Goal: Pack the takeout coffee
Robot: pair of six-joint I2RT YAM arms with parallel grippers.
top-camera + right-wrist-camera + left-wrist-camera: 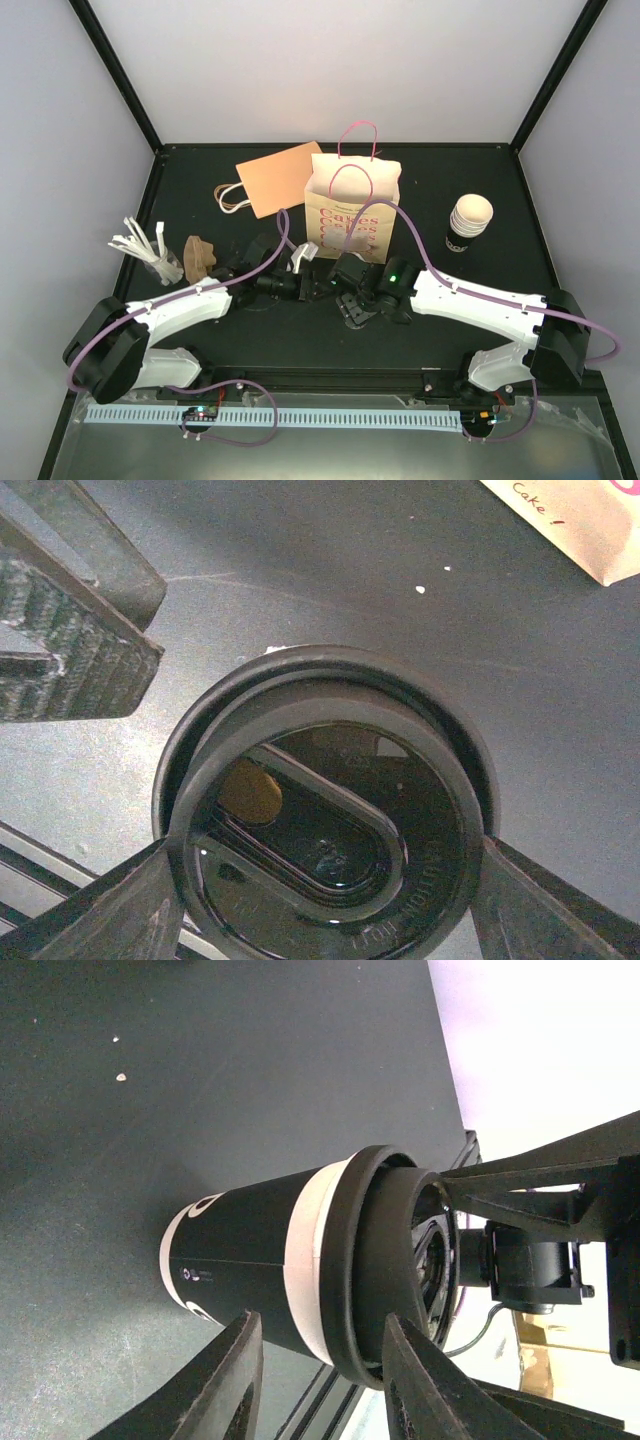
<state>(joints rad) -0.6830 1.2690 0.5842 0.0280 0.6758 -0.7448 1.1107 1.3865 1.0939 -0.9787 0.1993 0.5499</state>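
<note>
A black paper cup (250, 1260) with white bands and a black lid (330, 810) stands on the dark table between my two grippers. It is mostly hidden under them in the top view. My right gripper (325, 890) is above it, its fingers pressed on both sides of the lid. My left gripper (320, 1330) is open beside the cup, level with the lid's rim. A stack of cream-white paper cups with a dark lower part (468, 222) stands alone at the back right. The printed paper bag (352, 208) stands open just behind the grippers.
A flat orange paper bag (280, 178) lies at the back left. A bundle of white sticks (140, 246) and a brown pulp carrier (198, 256) sit at the left. The bag's corner (585, 525) shows close to the cup.
</note>
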